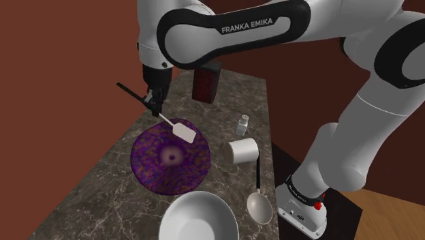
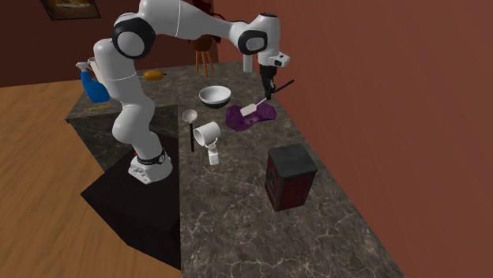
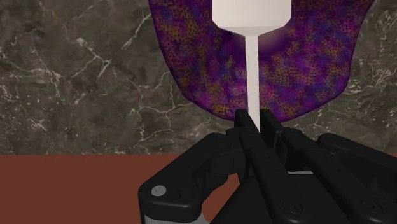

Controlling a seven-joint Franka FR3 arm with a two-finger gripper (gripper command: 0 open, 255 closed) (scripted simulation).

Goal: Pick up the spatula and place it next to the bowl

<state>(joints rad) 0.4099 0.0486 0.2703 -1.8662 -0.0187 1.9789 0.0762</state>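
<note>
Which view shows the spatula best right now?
The shoulder view: spatula shows whole, black handle to white blade, held by the gripper. Second exterior view shows it from afar; wrist view shows stem and part of blade.

We read one piece of lettering: "FRANKA EMIKA", in white capitals, on the dark band that runs along the white arm (image 1: pixel 246 27) in the shoulder view. The dark red box (image 1: pixel 206 83) near the wall-side edge of the countertop (image 1: pixel 109 191) has patterned faces, but we cannot make out any words or numbers on them.
</note>
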